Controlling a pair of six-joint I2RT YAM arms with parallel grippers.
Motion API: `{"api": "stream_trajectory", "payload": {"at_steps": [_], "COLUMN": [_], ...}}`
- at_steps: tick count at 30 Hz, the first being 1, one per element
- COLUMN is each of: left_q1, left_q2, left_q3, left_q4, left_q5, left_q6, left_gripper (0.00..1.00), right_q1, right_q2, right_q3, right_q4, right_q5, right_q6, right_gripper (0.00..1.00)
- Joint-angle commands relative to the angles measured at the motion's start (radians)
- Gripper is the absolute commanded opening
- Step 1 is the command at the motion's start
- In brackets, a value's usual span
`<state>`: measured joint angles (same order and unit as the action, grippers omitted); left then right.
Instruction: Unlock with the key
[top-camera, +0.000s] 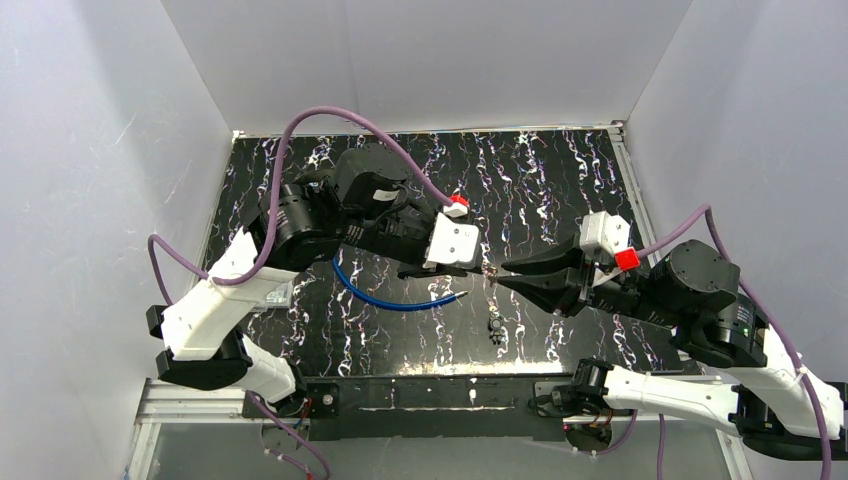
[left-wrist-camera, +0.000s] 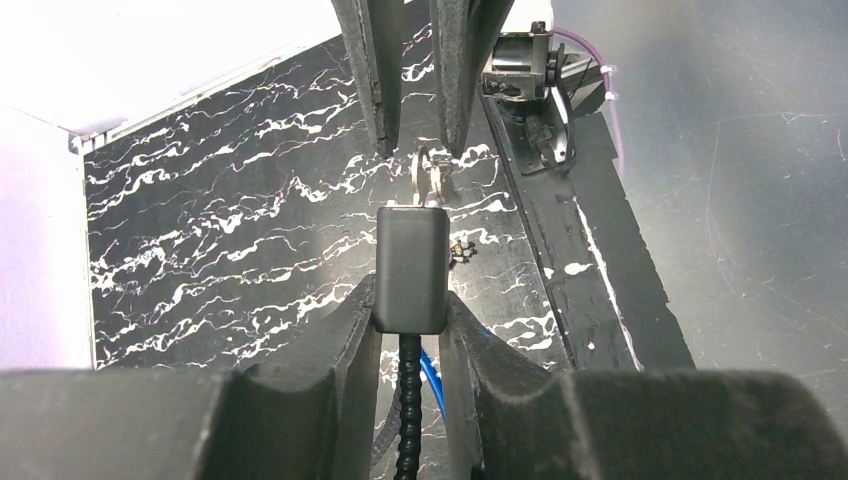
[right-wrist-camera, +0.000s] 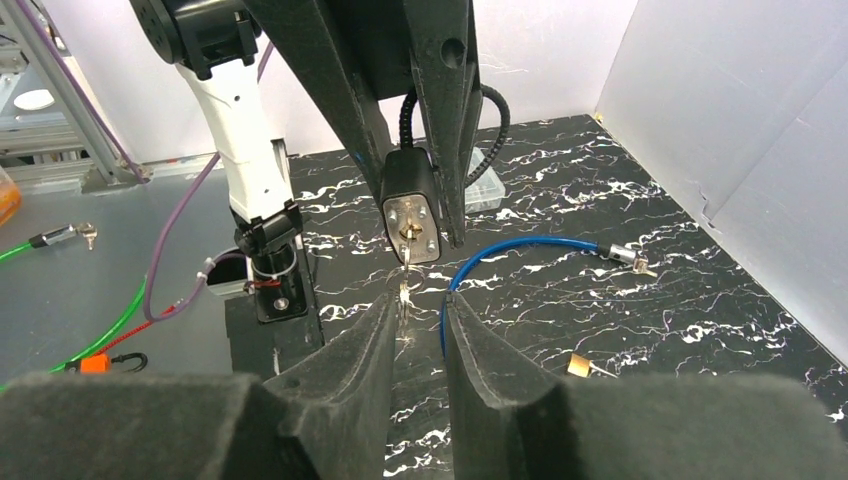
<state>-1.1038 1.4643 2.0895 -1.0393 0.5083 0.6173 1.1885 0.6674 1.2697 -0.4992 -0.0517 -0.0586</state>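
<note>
My left gripper (left-wrist-camera: 410, 300) is shut on a black lock body (left-wrist-camera: 411, 265) and holds it above the table, with its black ribbed cable (left-wrist-camera: 408, 410) running back between the fingers. A silver key (right-wrist-camera: 405, 235) sits in the lock's metal face (right-wrist-camera: 412, 222), and its ring (right-wrist-camera: 403, 292) hangs below. My right gripper (right-wrist-camera: 417, 310) is open. Its fingertips lie on either side of the hanging ring, which is close to the left finger (right-wrist-camera: 375, 335). In the top view the two grippers meet tip to tip at mid-table, the left gripper (top-camera: 470, 268) facing the right gripper (top-camera: 500, 274).
A blue cable (top-camera: 390, 298) loops on the black marbled table (top-camera: 560, 180) below the left gripper, its metal end showing in the right wrist view (right-wrist-camera: 620, 255). A small brass piece (right-wrist-camera: 578, 366) lies near the middle. A clear plastic box (right-wrist-camera: 485, 190) sits at the left. White walls enclose the table.
</note>
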Motion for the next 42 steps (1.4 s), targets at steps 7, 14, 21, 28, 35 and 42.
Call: {"api": "stream_trajectory", "payload": {"at_steps": [7, 14, 21, 28, 35, 42], "left_q1": [-0.004, -0.004, -0.006, -0.005, -0.007, -0.015], "left_q2": [-0.019, -0.018, -0.018, -0.019, -0.003, 0.009], "left_q3": [0.018, 0.020, 0.023, 0.030, 0.067, 0.078], "left_q4": [0.018, 0.019, 0.020, 0.021, 0.025, 0.023], "left_q5": [0.024, 0.022, 0.019, 0.019, 0.026, 0.028], "left_q6": [0.002, 0.001, 0.001, -0.002, -0.017, -0.012], "left_gripper": [0.00, 0.00, 0.00, 0.00, 0.00, 0.00], "right_q1": [-0.001, -0.001, -0.001, -0.002, -0.001, 0.000], "right_q2": [-0.001, 0.011, 0.021, 0.026, 0.033, 0.056], "right_q3": [0.036, 0.032, 0.021, 0.003, -0.024, -0.048], "right_q4": [0.085, 0.106, 0.120, 0.121, 0.143, 0.203], "right_q5": [-0.029, -0.054, -0.075, -0.055, -0.040, -0.062], "right_q6": [-0.013, -0.007, 0.004, 0.005, 0.012, 0.035], "right_gripper": [0.23, 0.15, 0.11, 0.01, 0.01, 0.01]}}
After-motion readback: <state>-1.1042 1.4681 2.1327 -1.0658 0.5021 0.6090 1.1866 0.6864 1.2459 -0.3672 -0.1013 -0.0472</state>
